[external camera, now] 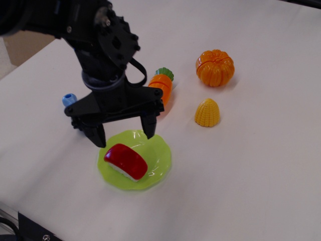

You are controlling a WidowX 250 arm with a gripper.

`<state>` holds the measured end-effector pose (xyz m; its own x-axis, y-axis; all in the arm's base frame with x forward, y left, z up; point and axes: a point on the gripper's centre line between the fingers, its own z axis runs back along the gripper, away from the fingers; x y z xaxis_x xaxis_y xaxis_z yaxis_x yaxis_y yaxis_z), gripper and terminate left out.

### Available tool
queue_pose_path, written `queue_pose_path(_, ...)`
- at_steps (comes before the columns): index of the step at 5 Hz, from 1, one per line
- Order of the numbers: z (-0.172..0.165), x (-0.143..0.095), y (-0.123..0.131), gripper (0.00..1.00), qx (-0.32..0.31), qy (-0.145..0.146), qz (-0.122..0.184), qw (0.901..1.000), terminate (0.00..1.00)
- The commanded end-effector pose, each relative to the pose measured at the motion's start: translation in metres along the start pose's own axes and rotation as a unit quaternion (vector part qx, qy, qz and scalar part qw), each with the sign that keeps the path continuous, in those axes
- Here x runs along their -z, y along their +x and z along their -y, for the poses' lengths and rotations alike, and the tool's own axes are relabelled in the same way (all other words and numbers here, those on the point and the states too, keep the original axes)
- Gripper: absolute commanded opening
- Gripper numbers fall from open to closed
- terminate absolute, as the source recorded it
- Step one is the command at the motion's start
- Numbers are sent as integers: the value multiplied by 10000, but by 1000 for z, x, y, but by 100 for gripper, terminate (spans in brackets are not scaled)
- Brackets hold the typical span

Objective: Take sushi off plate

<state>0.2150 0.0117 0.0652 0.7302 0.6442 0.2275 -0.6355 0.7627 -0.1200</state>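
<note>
pale tabletop [261, 165], wooden panel [25, 42] behind

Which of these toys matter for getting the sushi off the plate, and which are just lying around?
Belong to the job:
sushi
plate
gripper, fingers open above the sushi

Just lying about:
carrot
pumpkin
corn
blue piece, partly hidden behind the arm

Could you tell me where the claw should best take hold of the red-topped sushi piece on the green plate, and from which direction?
Probably from straight above, closing across the narrow middle of the glossy red-and-white plastic sushi. It lies flat and diagonal on the lime-green scalloped plate, so its long sides are exposed. The open black claw would likely need turning to straddle that short width.
</note>
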Motion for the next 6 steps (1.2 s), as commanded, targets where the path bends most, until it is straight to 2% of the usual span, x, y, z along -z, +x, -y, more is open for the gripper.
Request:
queue_pose_path(1, 0, 19, -16, 100, -1509, -17, 202, 9883, 0)
queue_pose_path(3, -1, 33, -15, 100, -2097, -76, 217, 9775, 0)
queue_pose_path(4, -2, 40, -16, 100, -2125, -109, 83, 9771, 0)
queue_pose_path(5, -3, 40, -15, 0, -2051, -40, -73, 9787, 0)
queue_pose_path(6, -8, 44, -15, 0, -2032, -35, -185, 9790, 0)
